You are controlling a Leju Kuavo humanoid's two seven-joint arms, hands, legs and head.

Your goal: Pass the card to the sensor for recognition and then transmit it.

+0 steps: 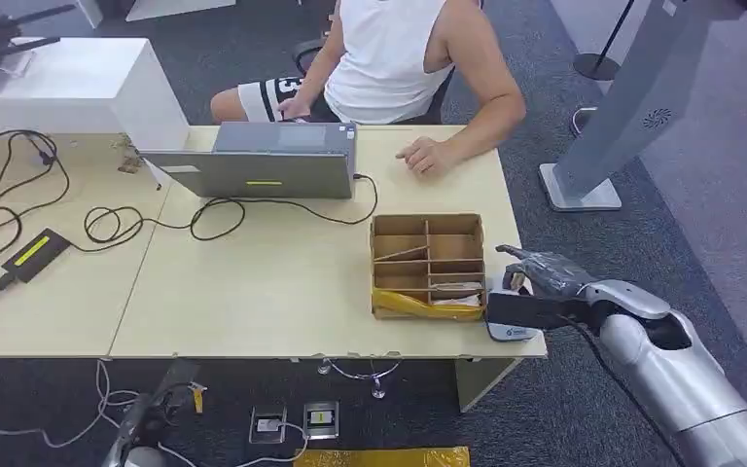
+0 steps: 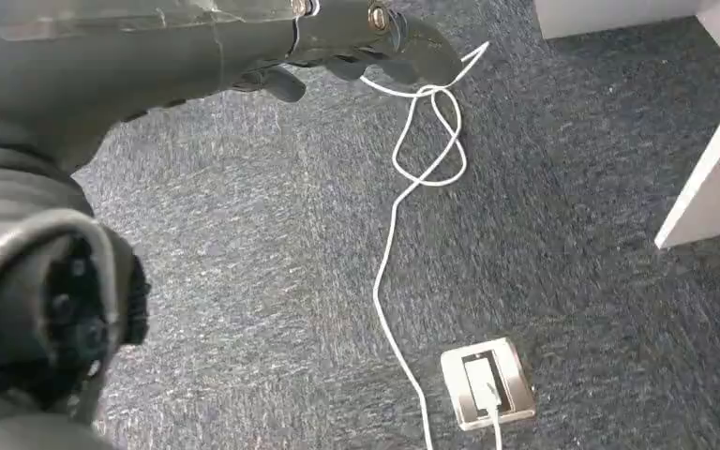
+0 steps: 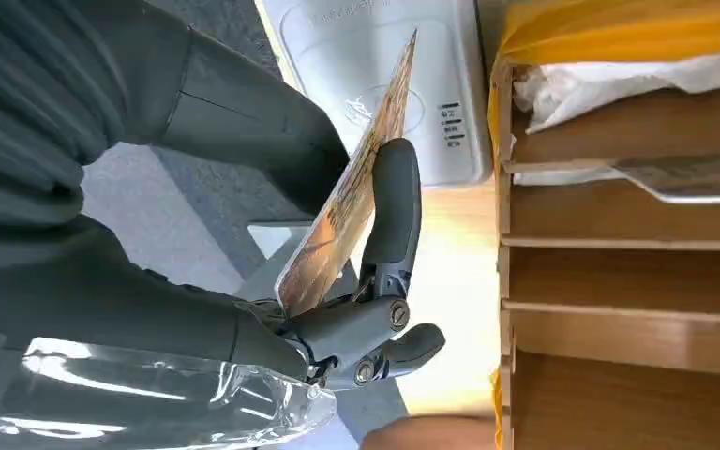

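Gripped between the thumb and a dark finger of the right hand (image 3: 244,216), the card (image 3: 352,187) stands on edge just above the white sensor (image 3: 375,84), beside the cardboard organizer (image 1: 426,265) on the table (image 1: 272,292). Hanging over carpet (image 2: 244,262) and a white cable (image 2: 403,216), the left hand (image 2: 356,42) is fully open, holding nothing.

My head camera looks steeply down across the pale wooden table (image 1: 282,282). My left wrist camera faces dark grey carpet (image 2: 272,244), probably hanging low. My right wrist camera sits close, sharing the compartmented brown cardboard box (image 1: 426,263) (image 3: 619,281).
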